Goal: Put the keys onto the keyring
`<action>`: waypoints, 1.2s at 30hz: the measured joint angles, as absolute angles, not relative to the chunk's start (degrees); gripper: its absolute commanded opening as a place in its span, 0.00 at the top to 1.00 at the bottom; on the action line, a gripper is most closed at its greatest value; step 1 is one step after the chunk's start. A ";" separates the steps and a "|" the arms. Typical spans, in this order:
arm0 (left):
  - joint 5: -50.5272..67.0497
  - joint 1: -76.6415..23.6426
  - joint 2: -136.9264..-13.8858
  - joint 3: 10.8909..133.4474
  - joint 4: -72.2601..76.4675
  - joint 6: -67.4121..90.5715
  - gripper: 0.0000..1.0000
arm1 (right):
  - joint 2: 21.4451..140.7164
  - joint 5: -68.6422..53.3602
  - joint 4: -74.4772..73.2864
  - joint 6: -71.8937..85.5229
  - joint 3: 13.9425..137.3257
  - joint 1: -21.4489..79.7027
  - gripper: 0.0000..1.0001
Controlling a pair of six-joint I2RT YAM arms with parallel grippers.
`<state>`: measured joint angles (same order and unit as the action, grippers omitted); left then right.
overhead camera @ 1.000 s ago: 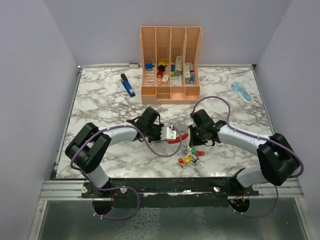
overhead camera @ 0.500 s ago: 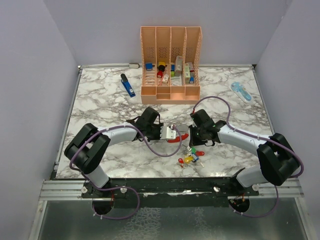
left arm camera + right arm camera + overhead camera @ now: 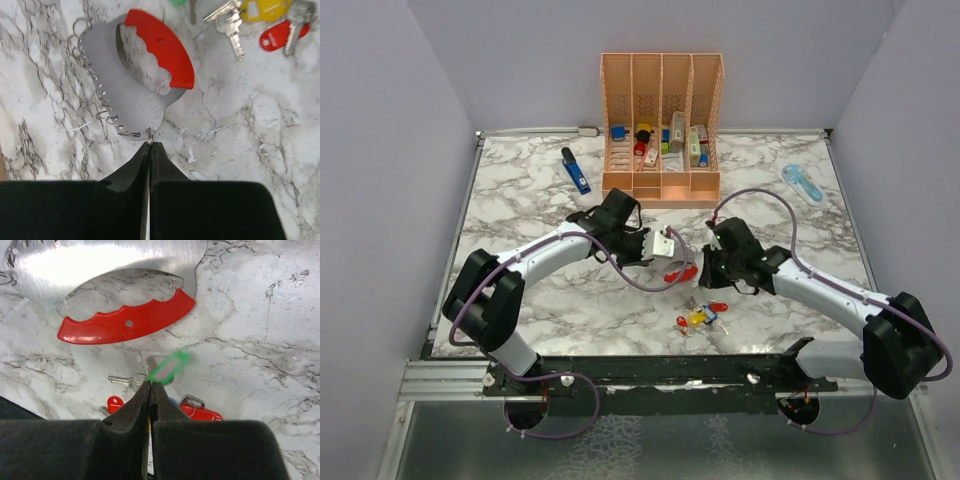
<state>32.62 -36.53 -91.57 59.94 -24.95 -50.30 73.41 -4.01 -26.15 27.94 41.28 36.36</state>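
The keyring [image 3: 125, 95], a silver plate with a red grip [image 3: 162, 47], hangs just above the marble. My left gripper [image 3: 150, 144] is shut on a small wire ring at the plate's near edge. In the top view the left gripper [image 3: 658, 250] and the keyring [image 3: 678, 272] sit at mid-table. My right gripper [image 3: 150, 383] is shut on the ring end of a green-tagged key [image 3: 170, 365], which is blurred and lifted, just in front of the keyring's red grip [image 3: 125, 322]. Other keys [image 3: 698, 318], with red and yellow tags, lie loose near the front edge.
A peach organiser [image 3: 662, 130] with coloured items stands at the back centre. A dark blue stick tool [image 3: 575, 170] lies to its left. A pale blue flat tool [image 3: 802, 183] lies at the back right. Purple cables loop over both arms.
The left gripper has closed on the keyring's small ring and lifted it off the table. The right arm has risen, lifting the green-tagged key from the pile.
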 measured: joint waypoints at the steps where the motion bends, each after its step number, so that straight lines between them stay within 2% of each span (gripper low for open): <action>1: 33.93 -36.49 -91.37 60.84 -26.33 -50.54 1.00 | 72.55 -4.14 -26.11 27.73 41.28 36.38 0.99; 6: 39.75 -36.47 -90.06 64.82 -32.62 -51.46 1.00 | 68.45 -5.43 -26.15 26.37 41.28 36.38 0.99; 17: 47.57 -35.68 -87.39 72.18 -40.49 -52.88 1.00 | 50.68 -13.06 -27.03 22.87 43.33 36.38 0.99; 24: 49.78 -35.64 -87.31 78.72 -42.33 -52.97 1.00 | 51.16 -21.71 -27.20 22.26 46.76 36.38 0.99; 36: 55.96 -35.62 -87.31 81.12 -42.63 -45.39 1.00 | 48.93 -23.07 -28.49 22.74 47.94 36.38 0.99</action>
<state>55.96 -35.62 -87.31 81.12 -42.63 -45.39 48.93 -23.07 -28.49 22.74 47.94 36.38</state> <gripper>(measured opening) 0.012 0.015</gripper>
